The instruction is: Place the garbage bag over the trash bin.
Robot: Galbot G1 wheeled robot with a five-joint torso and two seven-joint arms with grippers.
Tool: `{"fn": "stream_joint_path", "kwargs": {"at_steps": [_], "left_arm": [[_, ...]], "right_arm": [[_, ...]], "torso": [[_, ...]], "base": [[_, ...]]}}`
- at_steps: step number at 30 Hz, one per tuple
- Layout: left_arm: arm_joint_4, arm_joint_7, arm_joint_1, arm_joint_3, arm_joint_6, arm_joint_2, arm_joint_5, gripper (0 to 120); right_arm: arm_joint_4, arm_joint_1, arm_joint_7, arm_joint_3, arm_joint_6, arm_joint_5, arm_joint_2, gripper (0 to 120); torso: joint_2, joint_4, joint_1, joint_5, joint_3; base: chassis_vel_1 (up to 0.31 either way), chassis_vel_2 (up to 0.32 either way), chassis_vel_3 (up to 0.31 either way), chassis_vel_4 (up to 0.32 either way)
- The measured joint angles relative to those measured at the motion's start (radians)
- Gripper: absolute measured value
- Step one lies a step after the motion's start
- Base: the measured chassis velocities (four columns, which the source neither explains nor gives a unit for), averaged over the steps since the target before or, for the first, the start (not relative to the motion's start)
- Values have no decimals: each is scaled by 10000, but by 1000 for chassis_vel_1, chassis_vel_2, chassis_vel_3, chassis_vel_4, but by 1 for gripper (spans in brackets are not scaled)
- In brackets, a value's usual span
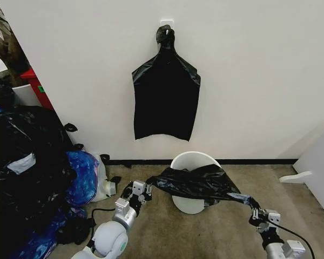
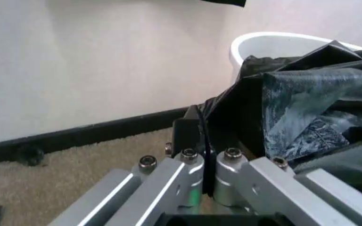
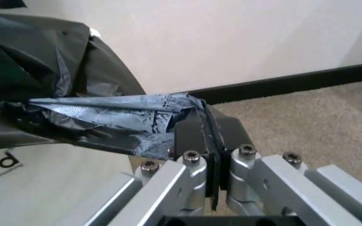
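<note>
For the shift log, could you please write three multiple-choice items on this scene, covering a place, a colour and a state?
1. Where is the garbage bag?
A. Flat on the carpet
B. Stretched across the trash bin
C. Hung on the wall

2. What colour is the trash bin?
A. White
B. Red
C. Blue

3. How is the left gripper?
A. Open
B. Shut on the garbage bag
C. Shut on nothing

Key: B, the bag spans the bin between the left gripper and right gripper; A, its wall is white; B, plastic is pinched between its fingers.
</note>
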Motion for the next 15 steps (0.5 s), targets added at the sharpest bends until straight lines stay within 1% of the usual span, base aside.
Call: {"fn": "stream_joint_path", "kwargs": {"at_steps": [6,11,15], "left_arm": [[200,119,53,-32,8,-91,27,0],[-35,233,657,-75,-48,-174,220,0],[81,346,782,-74,-143,-173,314,0]], "right_arm": [[-219,321,-152,-127,-54,-275,142,0],[244,-353,-312,-154,77,-339,195,0],[294,-515,-435,-151,101,-338,202,0]], "torso": [[0,0,0,0,0],[0,-2,0,-4,-2],[0,-3,-1,-3,-2]], "base": [[0,0,0,0],[0,0,0,0],[0,0,0,0]]}}
